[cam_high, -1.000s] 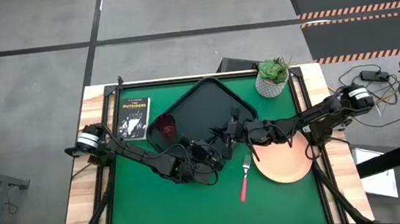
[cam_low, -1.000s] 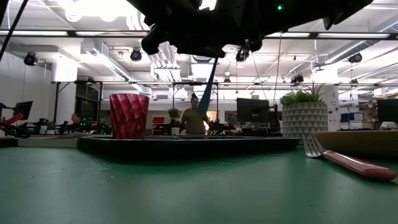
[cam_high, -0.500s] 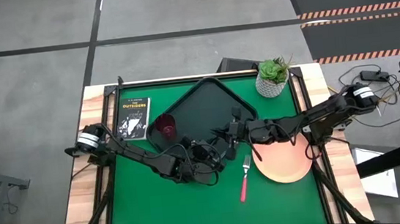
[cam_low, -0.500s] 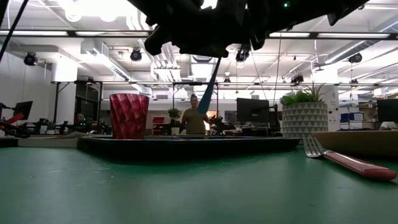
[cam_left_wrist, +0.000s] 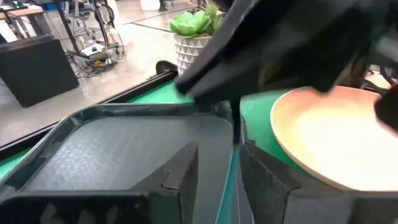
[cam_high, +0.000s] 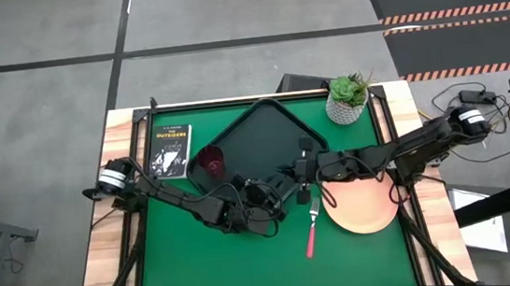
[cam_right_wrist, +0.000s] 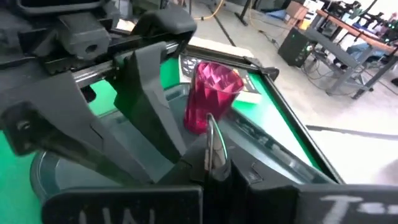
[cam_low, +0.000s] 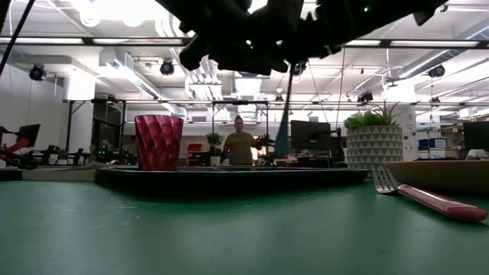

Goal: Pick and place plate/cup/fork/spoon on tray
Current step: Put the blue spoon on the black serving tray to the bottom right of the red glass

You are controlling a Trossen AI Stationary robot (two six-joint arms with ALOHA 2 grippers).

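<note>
The spoon [cam_low: 286,126] hangs nearly upright over the near right corner of the black tray [cam_high: 264,137], teal handle [cam_left_wrist: 229,186] down. My right gripper [cam_right_wrist: 211,167] is shut on its silver end. My left gripper [cam_left_wrist: 217,171] faces it with open fingers. The handle runs through that gap, close to one finger; whether it touches, I cannot tell. The two grippers meet at the tray's corner in the high view, left [cam_high: 289,187] and right [cam_high: 305,171]. The maroon cup [cam_high: 210,160] stands on the tray's left corner. The peach plate [cam_high: 362,203] and the pink-handled fork [cam_high: 311,228] lie on the green mat. My right gripper pinches the spoon's silver metal end [cam_right_wrist: 211,134] between its two fingers. It comes roughly level from the table's right. The spoon hangs below the fingers, its teal handle end [cam_low: 283,149] down and clear of the tray.
A white pot with a green plant [cam_high: 349,98] stands at the far right, and a black book [cam_high: 171,151] lies left of the tray. People and desks show in the room beyond the table. Bare green mat [cam_high: 211,269] stretches along the near side.
The spoon's teal handle has swung from a slant to nearly upright and has shifted toward the table's right. My right arm has drawn back a little toward the right with it.
</note>
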